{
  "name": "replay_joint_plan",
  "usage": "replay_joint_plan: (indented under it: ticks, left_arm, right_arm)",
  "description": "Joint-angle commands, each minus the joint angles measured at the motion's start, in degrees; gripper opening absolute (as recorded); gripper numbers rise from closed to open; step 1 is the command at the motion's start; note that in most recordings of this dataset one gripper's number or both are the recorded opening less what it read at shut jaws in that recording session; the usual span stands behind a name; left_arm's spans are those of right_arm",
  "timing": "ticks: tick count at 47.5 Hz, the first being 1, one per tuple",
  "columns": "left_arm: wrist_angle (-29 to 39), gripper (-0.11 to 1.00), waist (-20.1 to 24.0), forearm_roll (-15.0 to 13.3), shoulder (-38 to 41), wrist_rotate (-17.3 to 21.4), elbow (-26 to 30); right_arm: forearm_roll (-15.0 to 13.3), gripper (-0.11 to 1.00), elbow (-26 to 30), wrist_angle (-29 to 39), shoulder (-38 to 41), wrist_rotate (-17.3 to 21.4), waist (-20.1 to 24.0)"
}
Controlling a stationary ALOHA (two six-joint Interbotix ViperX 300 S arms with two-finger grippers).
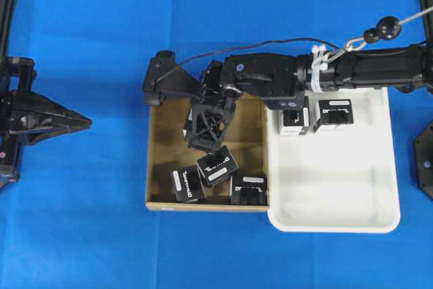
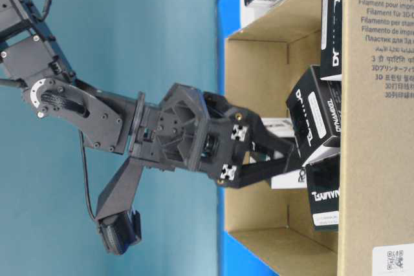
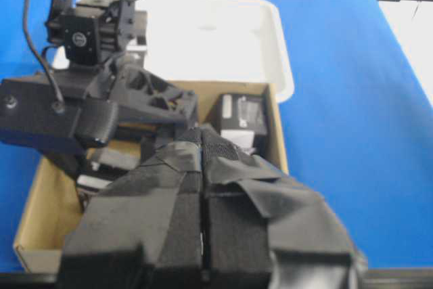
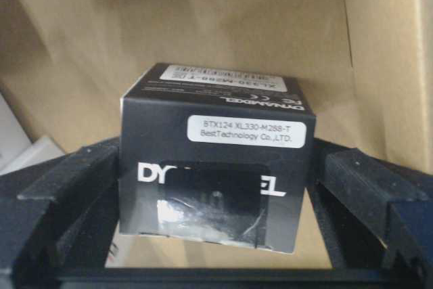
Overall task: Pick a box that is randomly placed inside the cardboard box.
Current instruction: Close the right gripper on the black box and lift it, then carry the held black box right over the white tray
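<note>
The cardboard box point(image 1: 169, 140) lies mid-table with three black boxes along its near wall. The middle box point(image 1: 217, 166) is tilted, with a white label on top. My right gripper point(image 1: 206, 145) reaches down into the cardboard box over a fourth box, farther back. In the right wrist view the box point(image 4: 213, 133) stands between the open fingers point(image 4: 74, 181), which flank its two sides closely. The other three boxes point(image 1: 188, 184) point(image 1: 248, 189) sit beside it. My left gripper point(image 1: 84, 122) rests far left, shut and holding nothing; its taped fingertips point(image 3: 183, 157) press together.
A white tray point(image 1: 331, 187) touches the cardboard box's right wall and holds two more black boxes point(image 1: 295, 118) point(image 1: 334, 112) at its far end. The right arm point(image 1: 365, 69) spans over them. Blue cloth covers the table.
</note>
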State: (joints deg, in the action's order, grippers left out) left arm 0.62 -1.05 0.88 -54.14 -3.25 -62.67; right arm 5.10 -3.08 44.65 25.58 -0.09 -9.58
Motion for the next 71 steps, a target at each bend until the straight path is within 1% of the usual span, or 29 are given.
replay_joint_plan:
  ticks: [1, 3, 5, 9, 11, 16, 23, 31, 37, 44, 50, 60, 67, 71]
  left_arm:
    - [-0.26, -0.07, -0.35, 0.09, 0.44, -0.09, 0.97]
    - [-0.26, -0.07, -0.44, 0.09, 0.44, -0.09, 0.97]
    - [-0.26, -0.07, -0.44, 0.09, 0.44, -0.09, 0.97]
    - [-0.26, -0.07, -0.53, 0.09, 0.44, -0.09, 0.97]
    - [-0.26, -0.07, -0.53, 0.18, 0.44, -0.09, 0.97]
    - [-0.35, -0.07, -0.53, 0.09, 0.44, -0.09, 0.97]
    - [-0.26, -0.07, -0.53, 0.09, 0.35, -0.18, 0.97]
    - [-0.35, -0.07, -0.53, 0.09, 0.44, -0.53, 0.97]
    - [-0.26, -0.07, -0.53, 0.09, 0.44, -0.70, 0.97]
    - [-0.26, -0.07, -0.53, 0.09, 0.26, -0.79, 0.97]
    - [-0.35, -0.07, -0.53, 0.09, 0.35, -0.70, 0.97]
    - [-0.26, -0.07, -0.53, 0.09, 0.26, -0.79, 1.14]
    - [-0.26, -0.07, -0.62, 0.09, 0.26, -0.79, 1.32]
    - [-0.35, -0.07, -0.62, 0.09, 0.26, -0.79, 1.32]
  right_arm:
    - [0.18, 0.98, 0.18, -0.18, 0.18, 1.76, 0.18]
    - [0.18, 0.96, 0.44, 0.35, -0.26, 2.64, 0.26]
    - [0.18, 0.90, 0.53, 0.97, -0.97, 3.69, 0.44]
    - [0.18, 0.75, 0.97, 2.90, -3.69, 5.10, 0.62]
    - [0.18, 0.72, 1.05, 3.69, -5.45, 5.54, 0.62]
    - [0.18, 0.72, 0.79, 5.19, -11.07, 6.24, 0.70]
    - [0.18, 0.72, -1.14, 8.61, -18.90, 5.89, 1.41]
    - [0.18, 0.72, -7.56, 12.92, -26.37, 5.80, 3.16]
    - [0.18, 0.72, -14.77, 14.15, -30.76, 5.71, 4.83]
    - [0.18, 0.72, -22.06, 13.10, -33.84, 5.01, 6.59]
    - [-0.26, 0.72, -27.51, 10.63, -34.63, 2.02, 7.56]
    - [-0.26, 0.72, -34.10, 1.05, -32.43, -1.14, 8.53]
    - [-0.26, 0.72, -37.79, -2.99, -29.97, -1.49, 8.70]
    - [-0.26, 0.72, -38.85, -4.57, -29.09, -1.41, 8.88]
